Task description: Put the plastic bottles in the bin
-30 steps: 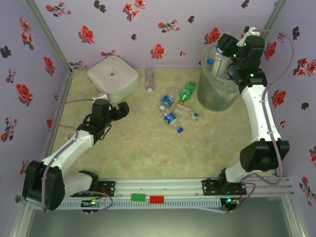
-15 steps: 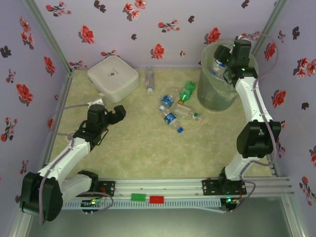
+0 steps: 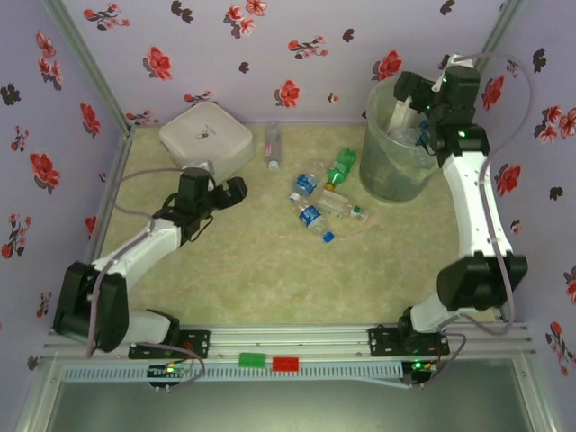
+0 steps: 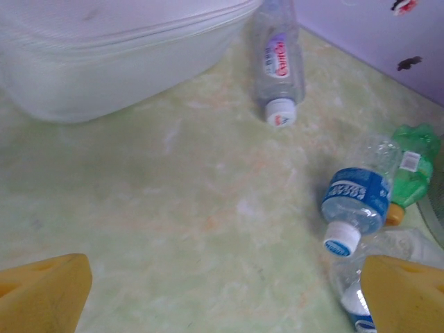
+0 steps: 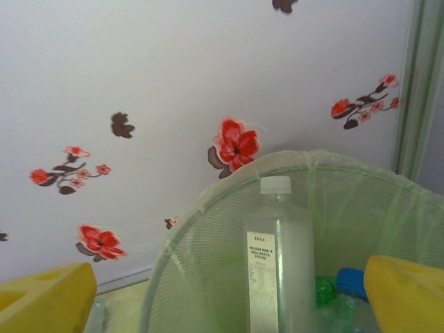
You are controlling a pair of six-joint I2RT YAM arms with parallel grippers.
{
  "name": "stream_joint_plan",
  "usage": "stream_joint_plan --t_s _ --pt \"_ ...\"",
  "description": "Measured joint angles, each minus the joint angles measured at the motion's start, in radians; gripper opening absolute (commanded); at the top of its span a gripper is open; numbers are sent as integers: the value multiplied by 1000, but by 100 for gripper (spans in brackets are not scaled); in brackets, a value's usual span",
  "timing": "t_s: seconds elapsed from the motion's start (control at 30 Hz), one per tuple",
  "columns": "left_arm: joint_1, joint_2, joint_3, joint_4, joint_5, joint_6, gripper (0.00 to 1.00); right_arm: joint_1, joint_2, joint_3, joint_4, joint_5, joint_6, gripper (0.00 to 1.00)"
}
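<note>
Partly cut off, a clear bottle (image 5: pixel 277 257) sits inside the bin (image 5: pixel 201 263).

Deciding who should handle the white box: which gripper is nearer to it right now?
Left. The left gripper sits just in front of the white box, slightly to its right; the right gripper hangs over the bin across the table.

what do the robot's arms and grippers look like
Left arm and right arm both have white links and black joints. A thin grey cable loops off each. The fingers are yellow blocks. A small green light glows on the right arm.
</note>
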Motion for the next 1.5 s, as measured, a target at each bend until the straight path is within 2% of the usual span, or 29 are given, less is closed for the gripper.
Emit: stream_joint_plan --t_s 0.17,0.3,0.4,0.53,0.7,0.97,1.13,1.37,1.5 --pt "-43 185 144 36 -1 4 100 42 -221 -184 4 -16 5 100" --pt "-77 347 295 33 -5 18 100 153 -380 -417 21 -23 34 100" --pt "-94 458 422 11 -5 32 100 224 -432 -556 35 -33 79 100" --pt "-109 597 613 -48 -15 68 100 270 -448 -673 42 -52 139 100" --pt "-121 756 823 -150 -62 116 100 289 -457 -718 65 -65 179 100" --pt "-122 1054 1253 -428 -166 196 100 289 -486 -766 159 -76 215 100" --pt "-122 1190 1492 -568 -189 212 92 289 -483 -767 177 -83 216 100" --pt "-119 1234 1543 -640 -197 214 87 291 -477 -767 190 -84 216 100" --pt "-115 1249 1544 -658 -197 211 75 291 -477 -767 196 -84 216 100"
